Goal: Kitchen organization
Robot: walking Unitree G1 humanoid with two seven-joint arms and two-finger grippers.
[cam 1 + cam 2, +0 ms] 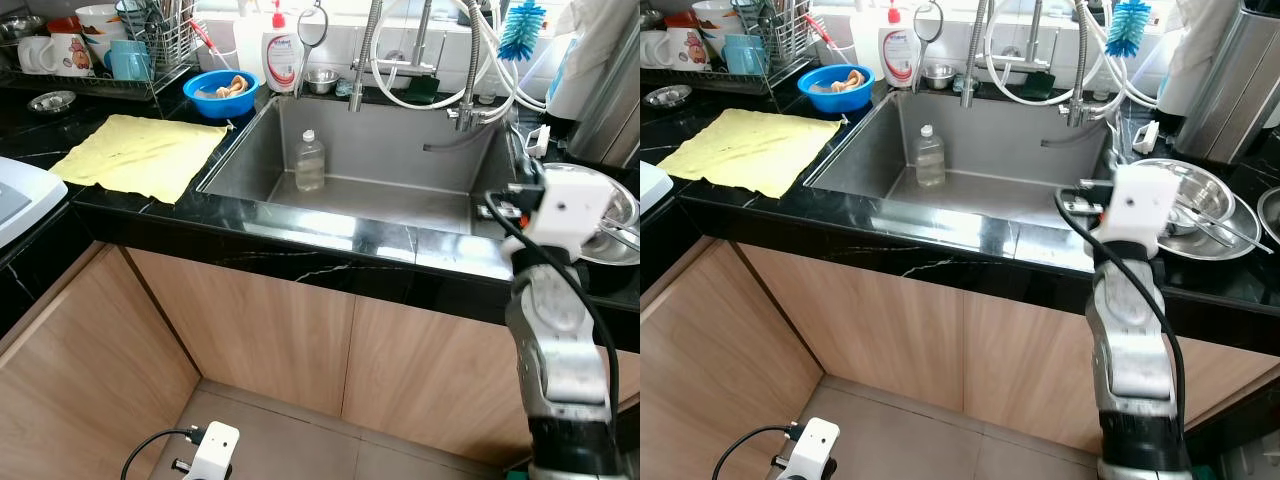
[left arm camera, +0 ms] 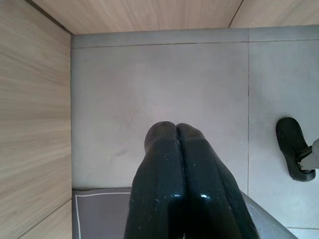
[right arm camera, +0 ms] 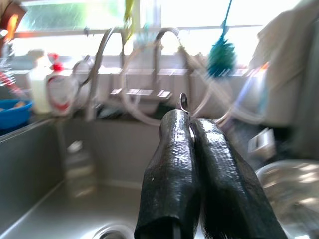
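Both head views look forward and steeply down from above the front edge of the black worktop, sharing the sink, its clear bottle and the yellow cloth. The left wrist view faces straight down along its closed claw at the floor, fairly close. The right wrist view, blurred, seems to look across the sink toward the window, past its claw.
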